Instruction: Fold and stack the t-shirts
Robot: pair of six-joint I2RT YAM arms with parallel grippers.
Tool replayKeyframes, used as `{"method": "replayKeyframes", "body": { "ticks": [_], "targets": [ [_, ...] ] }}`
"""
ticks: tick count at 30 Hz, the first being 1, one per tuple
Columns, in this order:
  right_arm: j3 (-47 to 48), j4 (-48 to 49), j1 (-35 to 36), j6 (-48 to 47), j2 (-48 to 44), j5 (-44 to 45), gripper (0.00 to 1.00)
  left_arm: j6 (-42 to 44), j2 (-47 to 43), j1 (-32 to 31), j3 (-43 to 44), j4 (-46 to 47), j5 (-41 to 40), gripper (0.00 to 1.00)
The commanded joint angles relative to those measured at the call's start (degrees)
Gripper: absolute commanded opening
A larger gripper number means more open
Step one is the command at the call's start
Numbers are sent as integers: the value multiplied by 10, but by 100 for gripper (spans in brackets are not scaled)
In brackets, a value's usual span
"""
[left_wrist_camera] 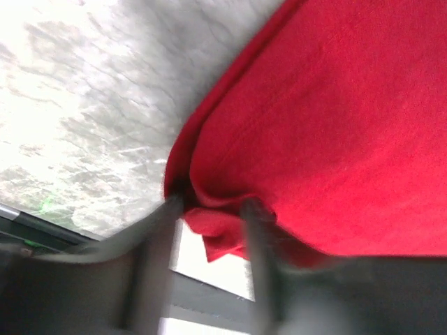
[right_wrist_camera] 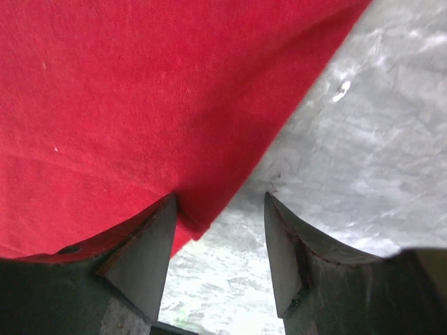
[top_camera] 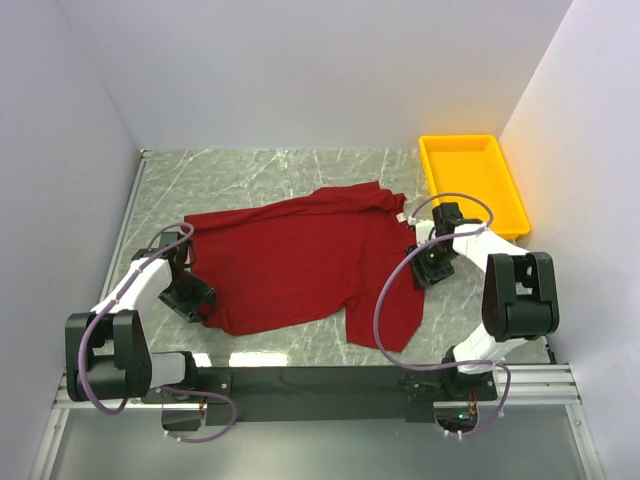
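The dark red t-shirt lies spread out and rumpled on the marble table, its collar with the small white tag toward the right. My left gripper is low at the shirt's left edge. In the left wrist view the shirt has a bunched fold of its edge between the parted, blurred fingers of that gripper. My right gripper is at the shirt's right edge. In the right wrist view this gripper is open, and the shirt's hem touches the left finger.
A yellow plastic tray stands at the back right, close behind the right arm. White walls close in the table on the left, back and right. Bare marble shows behind the shirt and right of it.
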Motion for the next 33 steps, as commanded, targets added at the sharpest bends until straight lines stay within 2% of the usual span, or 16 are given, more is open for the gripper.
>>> {"method": "replayKeyframes", "body": {
  "ticks": [1,2,4,5,6,9,10,12,13,15,26,30,31,33],
  "targets": [
    [24,-13,-4,-5,15,-24,58,8,-4,-10,-3,-9,18,41],
    [26,-23,-4,-6,17,-34,57,12,-3,-11,-3,-5,34,22],
    [33,-30,-4,-10,21,-41,56,21,-6,-11,-4,-3,41,4],
    [32,-31,-4,-10,21,-43,54,23,-8,-10,-3,-6,45,1],
    [31,-32,-4,-12,22,-44,52,27,-12,-11,-2,-7,46,1],
    [34,-40,-4,-17,25,-49,37,38,-30,-10,5,-28,45,1],
    [34,-43,-4,-20,24,-51,26,42,-43,-10,7,-35,46,1],
    [31,-52,-7,-24,18,-53,16,43,-57,-11,7,-56,46,1],
    [29,-56,-10,-28,15,-50,7,43,-70,-10,5,-64,41,1],
    [21,-57,-11,-35,4,-33,0,44,-90,-11,-1,-84,39,0],
    [-23,-70,-57,-73,-49,56,0,75,-111,-14,49,-159,32,1],
    [-25,-77,-62,-95,-64,49,1,97,-127,-15,50,-163,67,1],
    [-22,-87,-63,-100,-69,39,14,101,-132,-15,52,-162,75,2],
    [-8,-100,-65,-117,-90,9,35,109,-155,-15,69,-165,103,20]
  ]
}}
